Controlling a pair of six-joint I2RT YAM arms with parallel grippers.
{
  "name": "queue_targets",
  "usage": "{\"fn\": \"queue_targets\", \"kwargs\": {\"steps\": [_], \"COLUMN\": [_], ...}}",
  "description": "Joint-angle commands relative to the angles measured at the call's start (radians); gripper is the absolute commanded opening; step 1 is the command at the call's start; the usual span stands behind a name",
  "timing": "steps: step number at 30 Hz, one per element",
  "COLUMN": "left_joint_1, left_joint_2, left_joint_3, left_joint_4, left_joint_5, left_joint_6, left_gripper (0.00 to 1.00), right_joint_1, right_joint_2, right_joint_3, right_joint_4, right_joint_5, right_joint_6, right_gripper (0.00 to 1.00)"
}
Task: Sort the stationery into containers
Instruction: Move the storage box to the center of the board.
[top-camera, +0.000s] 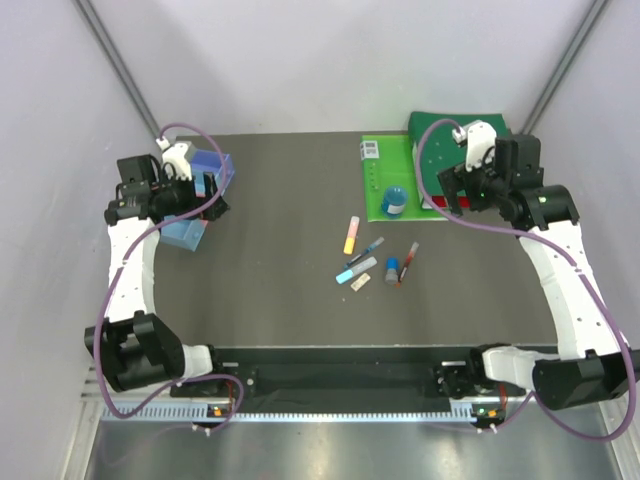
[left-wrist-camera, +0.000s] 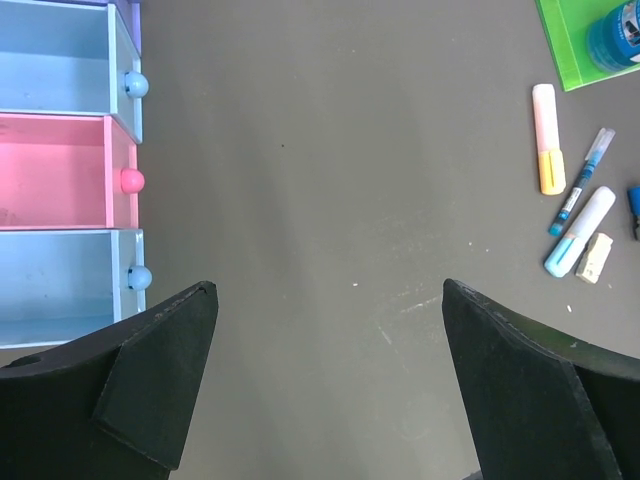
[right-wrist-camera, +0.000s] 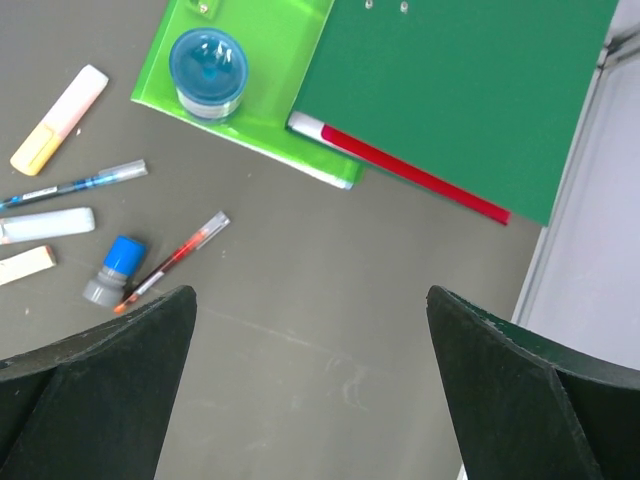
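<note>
The stationery lies loose mid-table: an orange-yellow highlighter (top-camera: 352, 233), a dark pen (top-camera: 366, 250), a light-blue marker (top-camera: 356, 270), a tan eraser (top-camera: 360, 283), a small blue cylinder (top-camera: 391, 269) and a red pen (top-camera: 407, 263). A round blue jar (top-camera: 394, 201) sits on the flat green board (top-camera: 380, 165). The bins (top-camera: 195, 205) stand at far left; the left wrist view shows light blue (left-wrist-camera: 55, 55), pink (left-wrist-camera: 55, 170) and blue (left-wrist-camera: 60, 275) ones, empty. My left gripper (left-wrist-camera: 328, 292) is open beside them. My right gripper (right-wrist-camera: 310, 295) is open, right of the red pen (right-wrist-camera: 170, 260).
A big dark green binder (right-wrist-camera: 470, 90) with a red edge lies at the back right, partly over the green board (right-wrist-camera: 250, 60). The enclosure wall stands close on the right. A sliver of the purple bin (left-wrist-camera: 125, 5) shows at the row's far end.
</note>
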Motion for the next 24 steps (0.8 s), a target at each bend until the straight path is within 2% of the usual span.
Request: {"fn": "queue_targets", "kwargs": {"steps": [1,9,11,14,17,19,20,24], "left_joint_1": [0.004,0.004,0.002,0.004,0.002,0.001,-0.001,-0.005], "left_joint_2": [-0.011,0.0,0.017,0.041,0.05,0.051,0.052,0.055], "left_joint_3": [0.012,0.011,0.024,0.044,0.056,0.056,0.059,0.068], "left_joint_4": [0.053,0.067,0.064,0.058,0.047,0.05,0.05,0.051], "left_joint_5": [0.009,-0.027,-0.048,-0.063,-0.05,-0.036,-0.034,-0.031], "left_joint_6": [0.039,0.063,0.071,0.085,0.095,0.098,0.097,0.092], "left_gripper": [0.99,0.99,0.99,0.99,0.99,0.99,0.99,0.99], "right_joint_1": [0.016,0.03,0.044,0.073,0.089,0.089,0.089,0.099], "right_joint_2": [-0.013,0.019,0.068,0.139,0.258,0.362,0.392,0.475], "right_joint_3": [0.007,0.022,0.036,0.06,0.146,0.236,0.262,0.321], "right_joint_4": [0.063,0.082,0.073,0.086,0.03,-0.05,-0.074,-0.056], "right_joint_5": [-0.009,-0.129,-0.165,-0.134,-0.15,-0.179,-0.21,-0.225], "right_joint_6": [-0.044,-0.073,-0.076,-0.081,-0.119,-0.128,-0.131,-0.122], "right_gripper": [1.0,1.0,1.0,1.0,0.91,0.94,1.0,1.0]}}
